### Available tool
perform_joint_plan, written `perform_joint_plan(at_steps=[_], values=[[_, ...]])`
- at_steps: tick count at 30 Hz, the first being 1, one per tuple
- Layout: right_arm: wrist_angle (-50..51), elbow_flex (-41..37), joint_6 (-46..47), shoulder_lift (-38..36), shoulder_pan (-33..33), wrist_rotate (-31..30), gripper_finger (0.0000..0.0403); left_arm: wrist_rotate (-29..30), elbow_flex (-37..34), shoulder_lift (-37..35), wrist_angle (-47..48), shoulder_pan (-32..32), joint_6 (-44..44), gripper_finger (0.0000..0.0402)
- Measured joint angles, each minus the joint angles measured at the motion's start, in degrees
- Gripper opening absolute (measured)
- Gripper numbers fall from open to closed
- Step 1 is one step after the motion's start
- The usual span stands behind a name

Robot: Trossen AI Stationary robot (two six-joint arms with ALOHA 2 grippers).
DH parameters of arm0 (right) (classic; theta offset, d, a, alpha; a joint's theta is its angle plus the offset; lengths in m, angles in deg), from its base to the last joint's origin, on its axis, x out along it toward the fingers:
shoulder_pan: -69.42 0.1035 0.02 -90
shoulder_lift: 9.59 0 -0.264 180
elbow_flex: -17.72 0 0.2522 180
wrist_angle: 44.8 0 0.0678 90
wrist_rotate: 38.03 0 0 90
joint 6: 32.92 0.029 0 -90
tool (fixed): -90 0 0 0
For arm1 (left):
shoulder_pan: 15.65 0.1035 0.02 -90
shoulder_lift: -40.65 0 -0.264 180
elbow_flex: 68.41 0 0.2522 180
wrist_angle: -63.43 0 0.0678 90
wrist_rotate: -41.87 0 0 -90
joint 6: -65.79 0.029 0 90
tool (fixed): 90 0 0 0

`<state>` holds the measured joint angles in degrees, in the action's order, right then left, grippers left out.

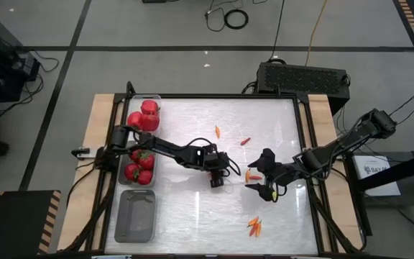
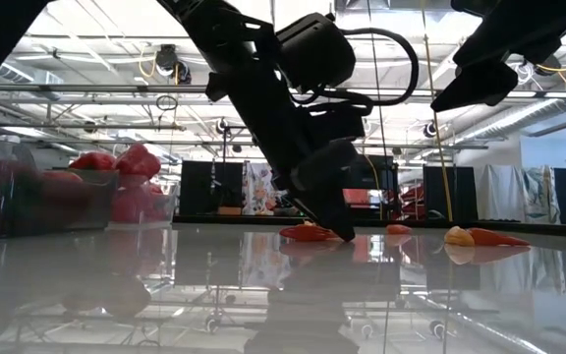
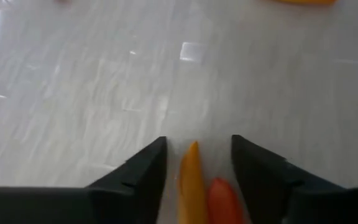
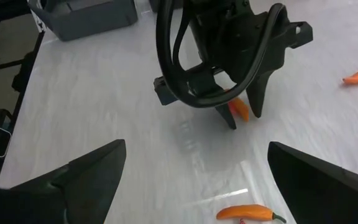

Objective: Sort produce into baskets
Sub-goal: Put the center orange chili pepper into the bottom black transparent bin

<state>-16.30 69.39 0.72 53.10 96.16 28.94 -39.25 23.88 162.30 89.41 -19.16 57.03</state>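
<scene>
Straddling two small chilies [image 3: 194, 186] mid-counter [image 1: 192, 208], the left tool [image 3: 197, 165] is standing unclenched around them, its body partly hiding them from overhead. The right tool [image 4: 194, 177] is hovering released nearby.

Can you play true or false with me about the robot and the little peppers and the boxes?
1. The left gripper has chili peppers between its fingers. True.
2. The right gripper is holding a big red pepper. False: its fingers stand wide open, holding nothing.
3. The baskets sit along the table's right side. False: they sit along the left edge.
4. Red peppers already lie in a basket. True.
</scene>
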Motion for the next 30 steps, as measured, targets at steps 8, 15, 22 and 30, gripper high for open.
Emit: perform_joint_plan(at_steps=[8,15,22,30], values=[[-0.03,0.00,0.43,0.00,0.00,-0.84,0.0384,-0.39,-0.11,-0.17,-0.24,0.00,0.30,0.0041],[-0.24,0.00,1.17,0.00,0.00,-1.41,0.0384,4.75,-0.31,-1.58,-3.78,-1.30,2.47,0.0015],[-0.43,-0.02,1.89,0.02,0.14,-2.99,0.0384,6.49,-0.27,-10.86,3.91,-4.52,4.59,0.0004],[-7.39,-0.02,0.36,2.72,0.42,-5.49,0.0384,-3.25,-0.18,-24.51,24.96,-15.32,-4.25,0.0010]])
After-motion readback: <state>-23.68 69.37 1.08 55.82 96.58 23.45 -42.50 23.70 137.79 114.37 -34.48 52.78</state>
